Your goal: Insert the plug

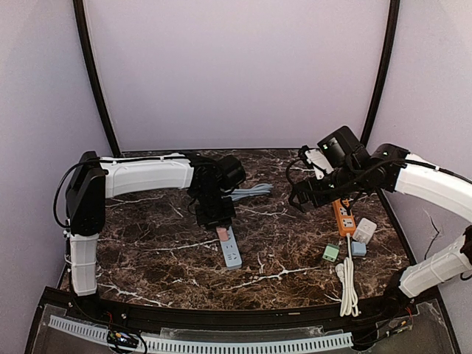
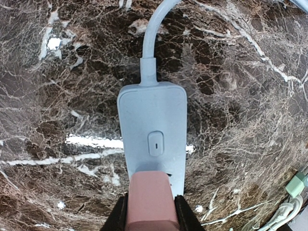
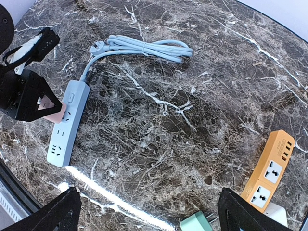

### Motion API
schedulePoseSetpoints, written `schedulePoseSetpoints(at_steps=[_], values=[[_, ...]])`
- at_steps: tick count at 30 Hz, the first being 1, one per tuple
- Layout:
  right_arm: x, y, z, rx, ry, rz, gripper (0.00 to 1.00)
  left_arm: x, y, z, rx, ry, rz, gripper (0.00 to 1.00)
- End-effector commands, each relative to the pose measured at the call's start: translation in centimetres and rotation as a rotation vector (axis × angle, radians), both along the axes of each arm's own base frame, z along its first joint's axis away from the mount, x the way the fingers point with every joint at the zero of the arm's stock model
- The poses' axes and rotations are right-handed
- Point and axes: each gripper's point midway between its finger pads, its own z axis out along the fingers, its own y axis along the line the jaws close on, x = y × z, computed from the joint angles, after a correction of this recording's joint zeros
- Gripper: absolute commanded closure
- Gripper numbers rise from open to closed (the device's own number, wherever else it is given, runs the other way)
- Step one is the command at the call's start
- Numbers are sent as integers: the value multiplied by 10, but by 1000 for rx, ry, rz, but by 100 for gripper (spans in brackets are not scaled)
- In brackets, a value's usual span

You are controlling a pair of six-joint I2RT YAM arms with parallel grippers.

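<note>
A pale blue power strip (image 1: 231,249) lies on the marble table, its cable bundle behind it. My left gripper (image 1: 214,215) is shut on a pink plug (image 2: 150,199), which sits on the strip (image 2: 153,137) just below its switch. The same plug (image 3: 57,111) and strip (image 3: 65,121) show in the right wrist view at the left. My right gripper (image 3: 149,211) is open and empty, held high above the table's right half, with bare marble between its fingers.
An orange power strip (image 1: 344,217) lies at the right, also in the right wrist view (image 3: 269,171). Beside it are a white adapter (image 1: 364,230), a green plug (image 1: 330,253), a small blue plug (image 1: 358,248) and a white cable (image 1: 346,284). The blue cable coil (image 3: 144,48) lies behind.
</note>
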Motion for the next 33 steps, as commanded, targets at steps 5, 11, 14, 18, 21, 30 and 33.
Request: schedulePoseSetpoints(at_steps=[5, 11, 14, 18, 21, 30, 33], values=[[2, -4, -4, -15, 2, -19, 1, -2, 26, -6, 131, 21, -50, 99], [3, -3, -7, -19, 9, -17, 1, -6, 44, -4, 209, 35, -111, 99], [3, -2, -8, -18, 14, -16, 1, -5, 51, -3, 232, 38, -124, 99], [3, -2, -9, -18, 20, -16, 1, -4, 54, -5, 236, 43, -142, 99], [3, -2, -11, -23, 21, -17, 1, -5, 51, -9, 220, 47, -145, 99], [1, -5, -16, -31, 30, -20, 1, -9, 42, -22, 165, 64, -139, 99], [1, -5, -17, -34, 32, -21, 1, -13, 40, -28, 151, 78, -135, 99]])
